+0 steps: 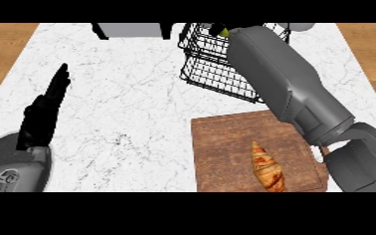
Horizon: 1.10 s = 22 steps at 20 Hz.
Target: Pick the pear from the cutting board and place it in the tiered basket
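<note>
The right hand is hidden behind its grey forearm, reaching over the black wire basket; whether it grips I cannot tell. A yellow-green sliver, likely the pear, shows at the basket's top. Beside the basket, the wooden board carries 1 croissant. Far from the basket, the left hand rests open, fingers straight.

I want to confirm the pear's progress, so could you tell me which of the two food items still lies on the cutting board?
The croissant, golden-brown, lies on the wooden cutting board. The yellow-green pear shows at the wire tiered basket, beside the right forearm.
</note>
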Tool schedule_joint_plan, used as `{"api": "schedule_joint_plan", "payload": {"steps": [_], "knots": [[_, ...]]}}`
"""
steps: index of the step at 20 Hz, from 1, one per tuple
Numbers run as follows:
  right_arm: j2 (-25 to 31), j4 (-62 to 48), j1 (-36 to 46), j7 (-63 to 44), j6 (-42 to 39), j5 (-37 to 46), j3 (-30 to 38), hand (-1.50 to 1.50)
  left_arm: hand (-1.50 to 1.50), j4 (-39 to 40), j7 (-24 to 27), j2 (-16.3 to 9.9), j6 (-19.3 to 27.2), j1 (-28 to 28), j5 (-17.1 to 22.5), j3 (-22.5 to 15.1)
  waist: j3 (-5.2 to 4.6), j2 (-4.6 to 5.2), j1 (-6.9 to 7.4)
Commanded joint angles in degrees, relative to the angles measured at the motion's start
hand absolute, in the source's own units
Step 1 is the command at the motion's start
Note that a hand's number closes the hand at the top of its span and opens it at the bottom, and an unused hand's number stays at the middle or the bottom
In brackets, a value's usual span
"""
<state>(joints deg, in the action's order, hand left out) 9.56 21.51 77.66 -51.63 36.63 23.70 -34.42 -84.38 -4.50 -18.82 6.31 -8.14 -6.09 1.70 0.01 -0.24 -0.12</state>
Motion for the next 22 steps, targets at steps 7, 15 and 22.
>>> {"api": "schedule_joint_plan", "payload": {"steps": [7,15,22], "knots": [[5.4,10.0,-0.4,-12.1,6.9,6.2,1.9,-1.50,0.00,-1.5,-3.2,1.8,1.7,0.2,-2.7,-1.7,0.01,-0.53,-1.06],[14.5,29.0,-12.4,-14.2,2.2,1.7,5.9,-1.50,0.00,0.7,0.6,0.9,1.6,4.2,-0.5,2.2,0.04,-1.91,-5.42],[22.3,49.1,-24.7,-13.9,3.0,0.3,7.8,-1.50,0.00,-0.1,1.5,-0.8,1.1,6.4,0.3,4.4,0.02,-2.41,-7.25]]}}
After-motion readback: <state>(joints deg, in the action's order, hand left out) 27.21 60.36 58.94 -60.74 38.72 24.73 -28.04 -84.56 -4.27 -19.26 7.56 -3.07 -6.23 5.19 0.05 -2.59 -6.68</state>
